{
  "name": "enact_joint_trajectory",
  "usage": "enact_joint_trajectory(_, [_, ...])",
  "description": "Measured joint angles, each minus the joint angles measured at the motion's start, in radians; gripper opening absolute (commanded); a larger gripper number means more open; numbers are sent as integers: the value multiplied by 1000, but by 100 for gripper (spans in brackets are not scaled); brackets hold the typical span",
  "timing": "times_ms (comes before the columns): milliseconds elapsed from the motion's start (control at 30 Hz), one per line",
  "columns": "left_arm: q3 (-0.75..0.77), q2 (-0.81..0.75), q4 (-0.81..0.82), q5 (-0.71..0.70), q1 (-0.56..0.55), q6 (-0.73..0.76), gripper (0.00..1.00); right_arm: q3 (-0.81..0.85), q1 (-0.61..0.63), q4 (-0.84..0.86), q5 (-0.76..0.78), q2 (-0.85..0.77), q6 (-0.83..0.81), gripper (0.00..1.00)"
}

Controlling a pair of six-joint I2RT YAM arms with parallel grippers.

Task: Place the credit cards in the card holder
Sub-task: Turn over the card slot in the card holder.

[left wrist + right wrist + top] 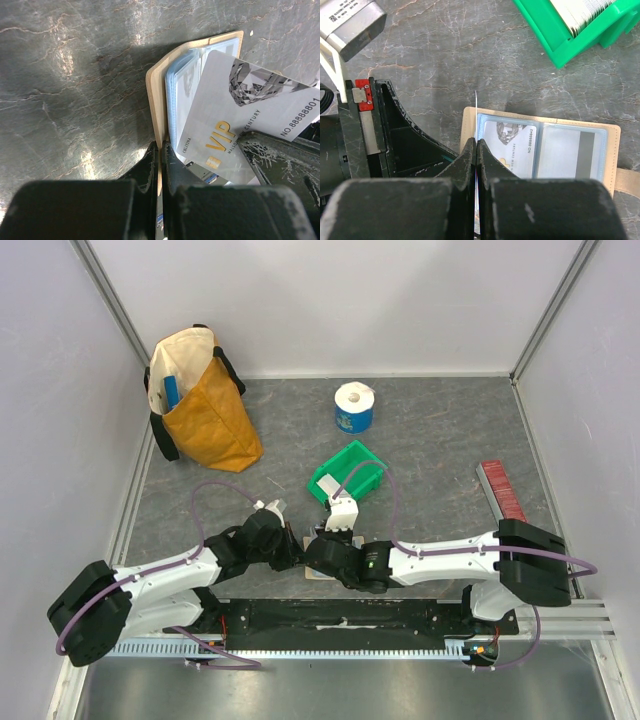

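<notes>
- Near the table's (450, 440) near edge, the holder (545, 150) lies open, with the left gripper (160, 165) clamped on its cover.
- Right gripper (476, 150) pinches a VIP card (240, 115); the card's corner is at the pockets, not yet in.
- Two pockets look filled; more cards (585, 10) wait in the bin (545, 30).

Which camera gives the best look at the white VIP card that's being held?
Left wrist view: the VIP card faces the lens, print readable. Right wrist view shows it only edge-on, a thin line in the shut right claw. In the top view the arms hide it.
</notes>
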Motion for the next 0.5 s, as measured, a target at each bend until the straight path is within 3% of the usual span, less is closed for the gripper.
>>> enact_joint_trajectory(500, [0, -3, -3, 0, 0, 0, 2, 45, 2, -50, -7, 56, 1, 0])
